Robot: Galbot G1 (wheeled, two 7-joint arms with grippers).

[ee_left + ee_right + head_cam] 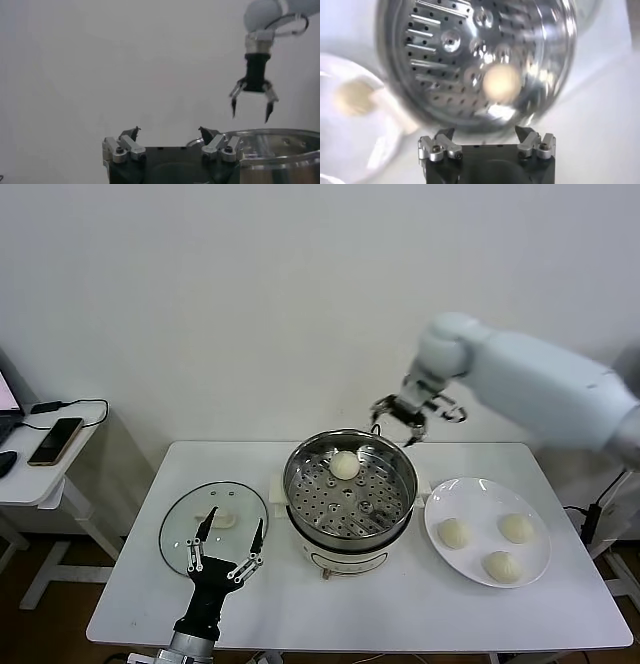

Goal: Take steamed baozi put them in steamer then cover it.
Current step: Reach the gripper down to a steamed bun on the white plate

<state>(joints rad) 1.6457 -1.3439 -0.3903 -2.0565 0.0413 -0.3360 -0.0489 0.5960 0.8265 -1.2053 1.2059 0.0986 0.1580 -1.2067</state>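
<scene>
The left gripper [227,544] is positioned nearest the camera, at the front edge of the table [400,604], just in front of the cover [180,529]. Its fingers are spread wide apart and nothing is held between them. The cover is laid flat on the table to the left of the steamer [349,494], close beside it, with its white handle [222,519] facing up.

The steamer is located at the centre of the table, uncovered. One steamed baozi [345,465] is seated on the perforated tray [340,504], towards the far side of the pot. In the right wrist view the same baozi [501,83] is seen from above, resting on the tray [445,60], blurred.

The right gripper [417,414] is held in the air above and behind the far right rim of the steamer, clear of it. Its fingers are opened and nothing is gripped. In the left wrist view it [251,109] is seen pointing downward above the steamer rim [280,135], fingers apart.

Three further baozi are placed on a white plate [440,502] to the right of the steamer: one [454,532] nearest the pot, one [516,527] to its right, one [501,565] nearest the front edge. They are set apart from each other.

A phone [56,440] is lying on a side table [30,474] at far left.
</scene>
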